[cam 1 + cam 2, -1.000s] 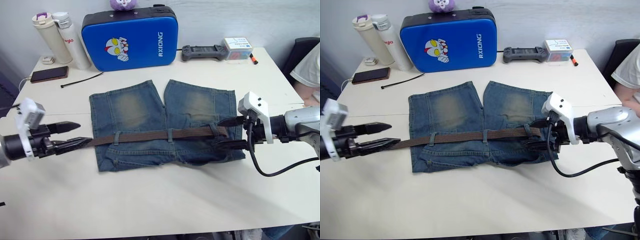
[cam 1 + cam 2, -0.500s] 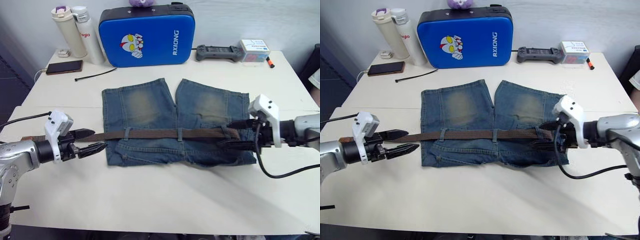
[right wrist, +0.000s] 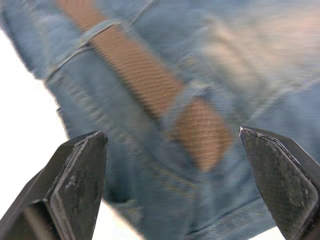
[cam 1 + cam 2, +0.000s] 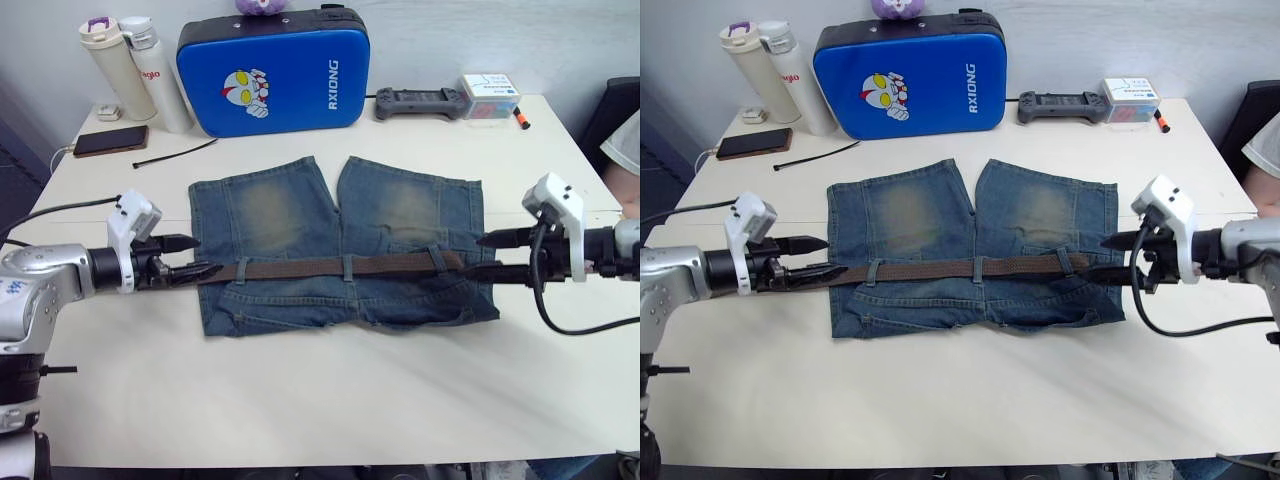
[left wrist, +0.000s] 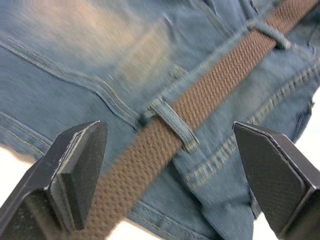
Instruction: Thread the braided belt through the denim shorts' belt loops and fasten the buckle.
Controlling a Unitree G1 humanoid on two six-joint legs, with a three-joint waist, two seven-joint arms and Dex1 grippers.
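Two end effectors bracket the denim shorts [image 4: 335,245] on the table [image 4: 330,390] in the head views: the braided belt [image 4: 335,267] runs across the waistband through the belt loops [image 4: 346,267], its long axis pointing from the left end effector [image 4: 190,258] to the right end effector [image 4: 500,254], only the latter just beside one end. Left wrist view shows fingers [image 5: 75,167] spread apart astride the belt, touching nothing. Right wrist view likewise shows parted fingers [image 3: 80,172], empty; I cannot make out the buckle.
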